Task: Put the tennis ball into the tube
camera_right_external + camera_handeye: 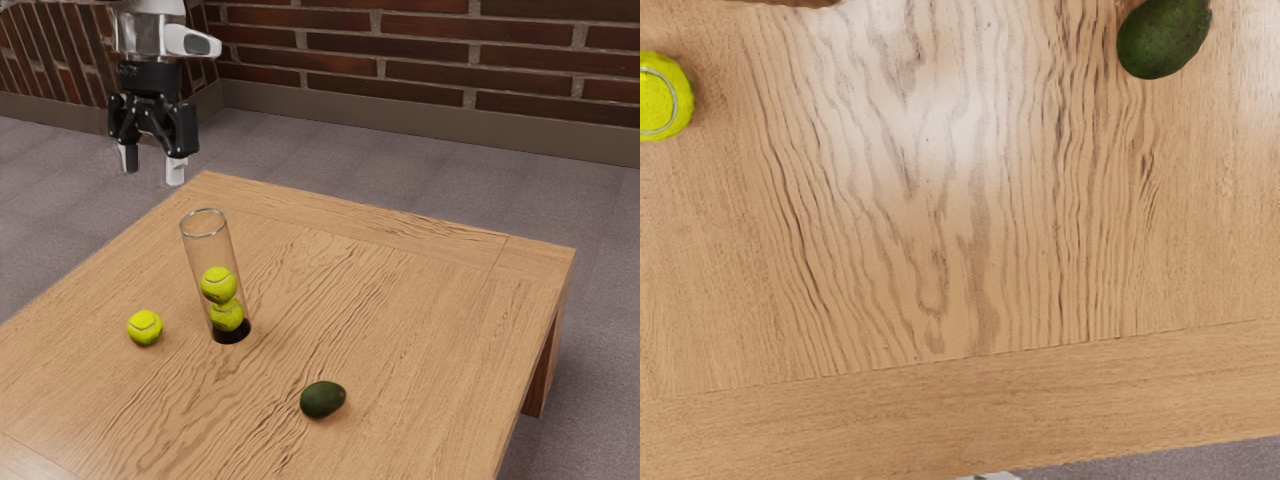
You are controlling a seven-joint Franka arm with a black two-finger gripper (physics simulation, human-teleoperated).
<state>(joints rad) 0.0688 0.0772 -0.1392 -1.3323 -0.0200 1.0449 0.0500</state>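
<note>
One downward claw (152,168), fingers (176,171) apart.

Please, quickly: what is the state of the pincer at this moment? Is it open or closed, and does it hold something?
The pincer is open and holds nothing.

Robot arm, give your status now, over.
Gripper open, empty. Loose tennis ball on table, beside tube. Two balls inside tube. Avocado apart, likely no obstacle.
</note>
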